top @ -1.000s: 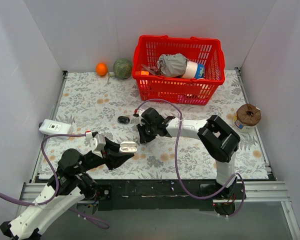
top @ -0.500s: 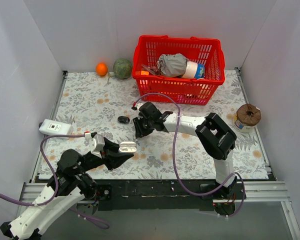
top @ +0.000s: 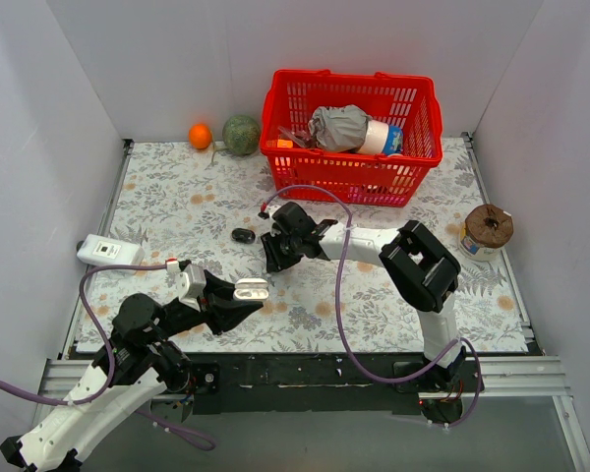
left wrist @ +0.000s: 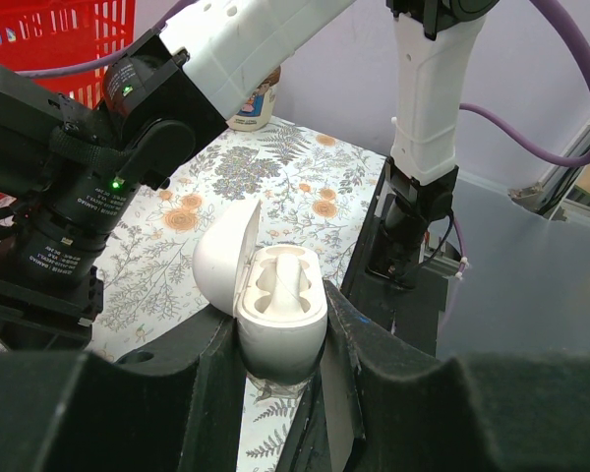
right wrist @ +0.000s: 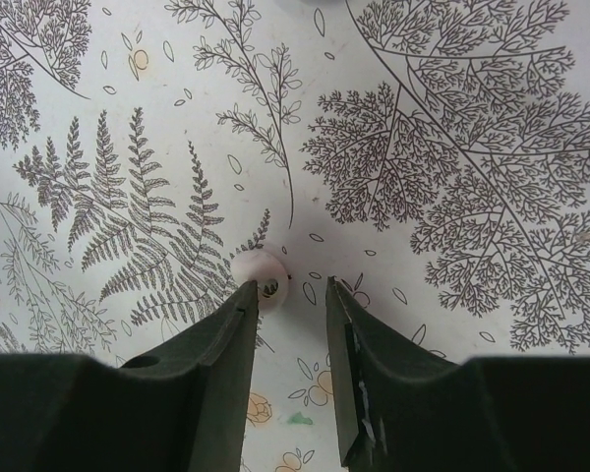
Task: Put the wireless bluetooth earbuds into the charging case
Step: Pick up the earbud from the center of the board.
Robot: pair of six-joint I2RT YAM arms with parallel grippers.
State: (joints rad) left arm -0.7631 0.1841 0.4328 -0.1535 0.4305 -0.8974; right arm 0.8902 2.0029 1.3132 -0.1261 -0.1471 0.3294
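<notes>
**Open Case Held at Left, White Earbud Lay at the Right Hand's Fingertips**

At the far left of the floral worktop [top: 157,197] lay a small white box [top: 106,251] near the edge. Next to it, toward the front, the left hand [top: 246,300] was clamped narrowly on the white charging case [top: 252,289], holding it above the cloth. In the left wrist view the case [left wrist: 280,295] sat upright between the 2 fingers [left wrist: 216,364], its lid hinged back and its moulded wells facing up.

At the back wall an orange [top: 199,136] and a green ball [top: 241,135] rested side by side. Nearer the middle a black oval pebble-shaped object [top: 242,235] lay on the cloth, just to the left of the right hand [top: 270,261].

The right hand pointed down at the worktop with its fingers partway apart and gripping nothing. In the right wrist view, 1 small white earbud [right wrist: 261,267] lay on the cloth at the tip of the finger [right wrist: 226,344] on the left of that view, partly inside the gap between the 2 fingers. It was well apart from the case.

Behind the right arm stood a red basket [top: 344,179] holding a grey crumpled bundle [top: 339,126]. At the far right sat a brown-topped tub [top: 489,231].
</notes>
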